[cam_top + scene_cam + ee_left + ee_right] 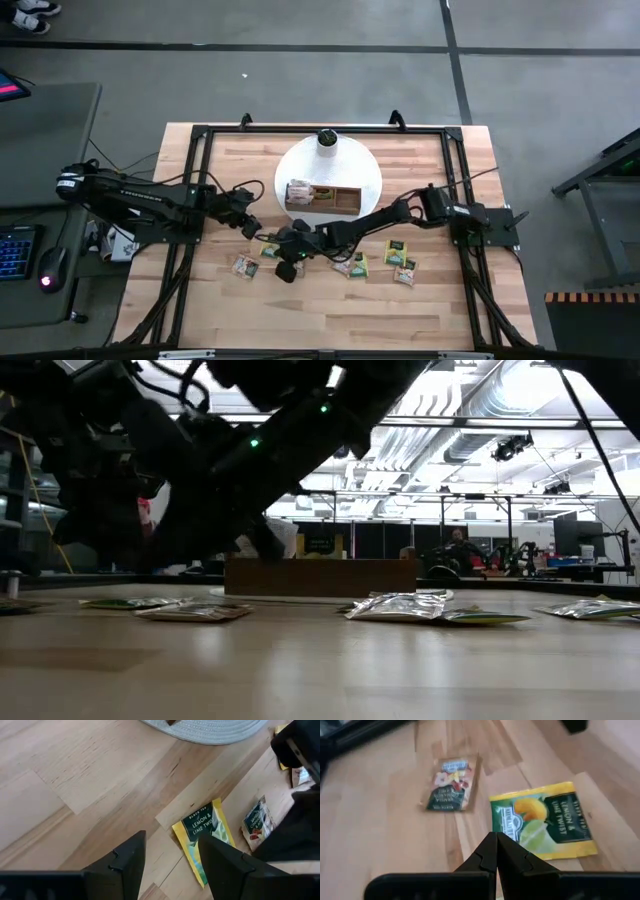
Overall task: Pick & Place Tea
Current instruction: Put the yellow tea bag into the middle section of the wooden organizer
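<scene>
**Both grippers low among loose sachets, neither holding tea**

Left gripper [250, 228]: positioned over the table [200, 300], off the near-left edge of the round white mat [368, 172]. Its fingers [125, 862] stand apart with nothing held between them. In the left wrist view a yellow-and-green lemon sachet [202, 834] lies flat just beyond the fingertips, partly hidden by one finger, not gripped.

Right gripper [285, 262]: reaching across from the right side of the table to a spot near the centre, close beside the left gripper. Its fingers [496, 851] are pressed together, nothing clamped. In the right wrist view the closed tips sit at the edge of the lemon sachet [542, 826]; whether they touch it cannot be told. A second sachet with red fruit on it [451, 784] lies a little further off, flat and apart from the first.

Tea on table: in the high view, two sachets lie left of the right gripper, two [352, 265] right of it, and two more [396, 250] [405, 271] further right, close together. All lie flat on the wood, in front of the mat.

Tray [322, 199]: on the mat. Its left compartment holds a stack of sachets [299, 193]; a greenish item is in the middle compartment, kind not discernible.

White cylinder [327, 141] with dark top: upright at the mat's far edge.

Low view: flat sachets [195, 611] [400, 606] lie across the tabletop in front of the tray [320, 576]; dark arm parts fill the upper left.
</scene>
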Controlling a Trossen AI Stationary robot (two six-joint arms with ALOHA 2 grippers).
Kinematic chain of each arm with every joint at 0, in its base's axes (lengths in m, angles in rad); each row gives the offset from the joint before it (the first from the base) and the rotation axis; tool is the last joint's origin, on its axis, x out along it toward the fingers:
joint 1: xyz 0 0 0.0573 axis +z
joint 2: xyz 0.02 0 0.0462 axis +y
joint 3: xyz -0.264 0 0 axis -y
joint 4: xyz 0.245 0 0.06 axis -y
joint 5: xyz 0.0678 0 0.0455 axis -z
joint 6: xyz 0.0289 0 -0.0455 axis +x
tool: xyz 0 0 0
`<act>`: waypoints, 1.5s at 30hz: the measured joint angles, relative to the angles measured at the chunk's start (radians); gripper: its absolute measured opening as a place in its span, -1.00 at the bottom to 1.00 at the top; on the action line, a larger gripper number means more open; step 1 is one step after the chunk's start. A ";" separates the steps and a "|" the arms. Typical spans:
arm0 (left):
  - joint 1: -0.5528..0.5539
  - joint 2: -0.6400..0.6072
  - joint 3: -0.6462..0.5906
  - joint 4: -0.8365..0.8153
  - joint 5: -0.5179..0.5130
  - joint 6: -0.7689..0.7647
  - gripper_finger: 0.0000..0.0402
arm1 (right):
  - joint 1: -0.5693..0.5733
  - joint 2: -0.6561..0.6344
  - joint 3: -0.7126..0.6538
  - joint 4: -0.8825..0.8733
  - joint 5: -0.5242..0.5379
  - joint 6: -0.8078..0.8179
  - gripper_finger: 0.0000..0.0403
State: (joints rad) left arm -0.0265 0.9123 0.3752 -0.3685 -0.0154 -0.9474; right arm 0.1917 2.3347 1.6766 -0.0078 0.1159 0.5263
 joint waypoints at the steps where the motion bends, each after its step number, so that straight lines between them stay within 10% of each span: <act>1: 0.000 0.000 0.000 0.000 0.000 0.000 -0.11 | 0.001 0.010 0.022 -0.029 0.004 -0.011 -1.00; 10: 0.000 0.000 0.000 -0.007 0.010 -0.003 -0.11 | -0.001 0.097 0.255 -0.267 0.077 -0.064 -1.00; 45: 0.000 0.068 0.001 0.026 0.080 -0.158 -0.11 | -0.001 0.163 0.262 -0.284 -0.004 0.050 -1.00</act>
State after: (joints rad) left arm -0.0265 0.9799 0.3759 -0.3423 0.0643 -1.1049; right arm 0.1909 2.4977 1.9388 -0.2916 0.1116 0.5762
